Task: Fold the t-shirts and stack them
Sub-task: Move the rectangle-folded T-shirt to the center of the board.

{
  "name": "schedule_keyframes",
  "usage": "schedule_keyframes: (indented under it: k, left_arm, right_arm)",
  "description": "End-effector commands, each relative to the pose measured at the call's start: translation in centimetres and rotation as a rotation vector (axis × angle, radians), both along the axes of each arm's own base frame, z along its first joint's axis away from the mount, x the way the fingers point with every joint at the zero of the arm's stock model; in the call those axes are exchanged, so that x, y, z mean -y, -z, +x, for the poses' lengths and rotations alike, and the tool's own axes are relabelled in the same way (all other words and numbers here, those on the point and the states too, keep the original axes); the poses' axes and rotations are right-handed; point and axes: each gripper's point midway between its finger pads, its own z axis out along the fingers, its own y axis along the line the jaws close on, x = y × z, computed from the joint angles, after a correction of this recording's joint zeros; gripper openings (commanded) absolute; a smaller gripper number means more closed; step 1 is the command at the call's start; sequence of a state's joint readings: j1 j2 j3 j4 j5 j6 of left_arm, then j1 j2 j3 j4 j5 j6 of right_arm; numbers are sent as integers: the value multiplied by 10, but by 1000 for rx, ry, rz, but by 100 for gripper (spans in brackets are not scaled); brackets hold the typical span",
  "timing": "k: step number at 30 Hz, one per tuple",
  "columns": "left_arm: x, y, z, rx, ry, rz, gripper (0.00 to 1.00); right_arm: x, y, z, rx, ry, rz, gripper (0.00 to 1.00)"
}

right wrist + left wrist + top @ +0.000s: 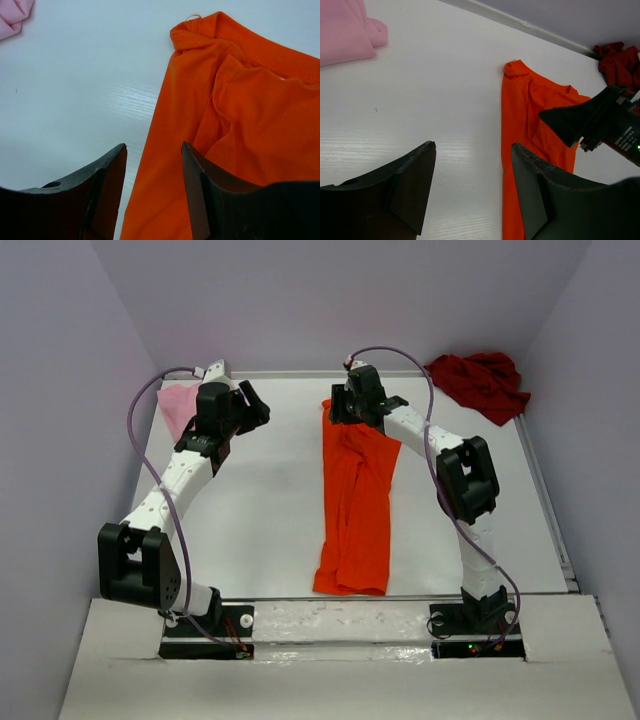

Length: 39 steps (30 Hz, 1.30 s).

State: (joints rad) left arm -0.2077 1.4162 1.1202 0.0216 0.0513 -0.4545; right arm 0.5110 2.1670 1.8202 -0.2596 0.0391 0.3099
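Note:
The bright orange t-shirt point(355, 505) lies folded lengthwise as a long strip down the middle of the table. My right gripper point(333, 412) hovers open over its far end. In the right wrist view the right gripper point(154, 147) straddles the shirt's left edge point(165, 165) with nothing pinched. My left gripper point(262, 412) stands open over bare table to the left of the strip. In the left wrist view the left gripper point(473, 145) is empty, with the orange t-shirt point(530, 120) to the right. The light pink t-shirt point(180, 405) lies at the back left, the dark red t-shirt point(482, 382) crumpled at the back right.
Grey walls close the white table point(270, 520) on three sides. A raised rail point(545, 500) runs along its right edge. The right arm's elbow point(467, 480) stands to the right of the orange strip. The left arm's elbow point(140, 565) sits at the near left.

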Motion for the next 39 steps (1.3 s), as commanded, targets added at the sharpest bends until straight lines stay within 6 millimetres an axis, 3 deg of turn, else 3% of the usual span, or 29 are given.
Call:
schedule_keyframes:
  k: [1, 8, 11, 20, 29, 35, 37, 38, 39]
  left_arm:
    - [7, -21, -3, 66, 31, -22, 71]
    - [8, -22, -3, 66, 38, -26, 71]
    - [9, -21, -2, 64, 42, -29, 71]
    - [10, -18, -1, 54, 44, -26, 71]
    - [11, -18, -1, 49, 51, -33, 71]
    - [11, -18, -1, 50, 50, -31, 71]
    - [11, -18, -1, 49, 51, -32, 71]
    - [10, -18, -1, 50, 50, -30, 71]
    - [11, -19, -1, 53, 52, -31, 71]
  right_arm:
    - [14, -29, 28, 39, -19, 86, 53]
    - [63, -4, 46, 14, 79, 29, 53]
    - [72, 11, 45, -28, 89, 37, 53]
    - [53, 55, 29, -158, 24, 108, 52]
    - [63, 112, 13, -265, 66, 69, 52]
    - [60, 127, 21, -299, 73, 58, 52]
    - [56, 126, 32, -292, 72, 57, 52]
    - [51, 111, 45, -257, 64, 71, 53]
    - [49, 122, 45, -281, 57, 68, 53]
